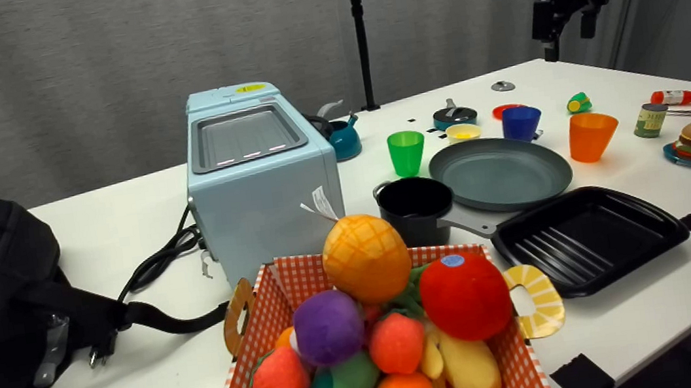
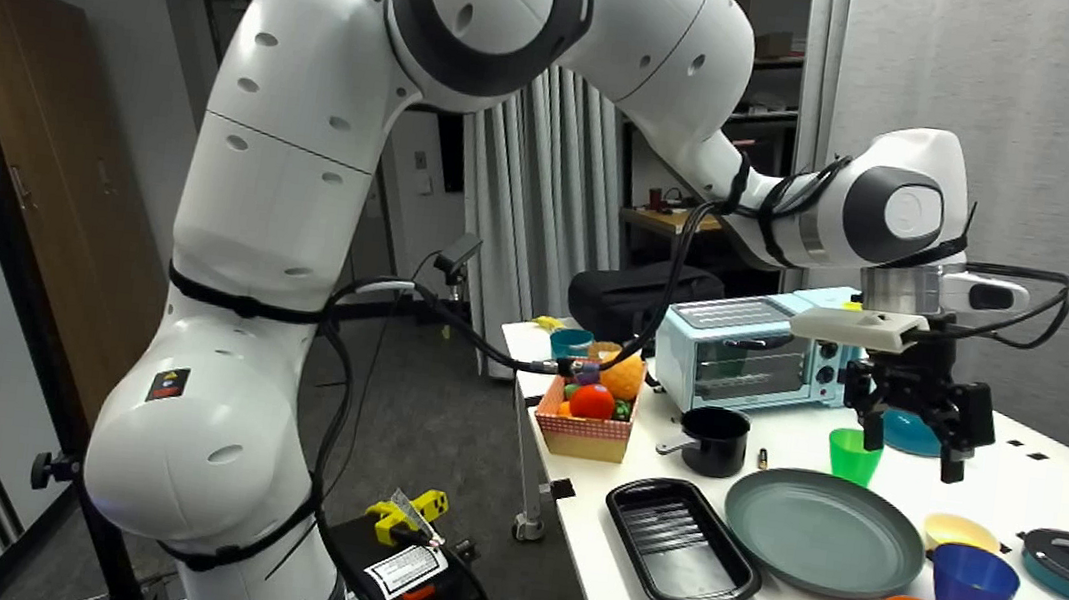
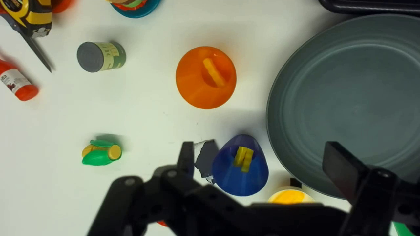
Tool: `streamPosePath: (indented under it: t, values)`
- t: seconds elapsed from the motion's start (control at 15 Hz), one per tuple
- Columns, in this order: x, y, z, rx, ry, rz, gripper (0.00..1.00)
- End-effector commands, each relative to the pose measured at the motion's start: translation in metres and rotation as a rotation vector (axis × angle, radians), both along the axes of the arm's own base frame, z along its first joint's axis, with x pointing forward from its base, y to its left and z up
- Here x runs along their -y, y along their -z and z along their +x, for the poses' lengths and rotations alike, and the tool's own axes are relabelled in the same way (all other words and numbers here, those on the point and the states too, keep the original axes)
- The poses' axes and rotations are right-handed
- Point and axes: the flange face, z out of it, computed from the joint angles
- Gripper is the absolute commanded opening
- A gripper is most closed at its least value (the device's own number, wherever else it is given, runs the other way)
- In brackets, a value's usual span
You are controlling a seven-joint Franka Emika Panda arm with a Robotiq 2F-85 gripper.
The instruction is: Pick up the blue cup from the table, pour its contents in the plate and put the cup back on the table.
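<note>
The hand point(image 3: 262, 156) stands wide, holding nothing; at lower centre of the wrist view, the blue cup point(image 3: 241, 181) sits near the plate point(image 3: 354, 105). An off-centre descent could tip the cup, spilling its yellow pieces point(image 3: 241, 156) (light, probably) onto the worktop point(image 3: 147, 108).

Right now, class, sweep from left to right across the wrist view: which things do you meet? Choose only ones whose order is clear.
Red bottle → can → orange cup → blue cup → dark grey plate.
</note>
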Motion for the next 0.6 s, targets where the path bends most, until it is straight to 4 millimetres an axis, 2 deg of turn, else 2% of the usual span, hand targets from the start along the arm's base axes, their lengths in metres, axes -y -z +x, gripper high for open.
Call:
streamPosePath:
  t: [0.0,0.13,0.53]
  values:
    - [-0.001,0.004,0.001,0.001,0.009,-0.016,1.0]
    - [0.0,0.016,0.005,-0.004,0.036,-0.043,1.0]
    - [0.001,0.07,0.032,-0.029,0.189,-0.123,1.0]
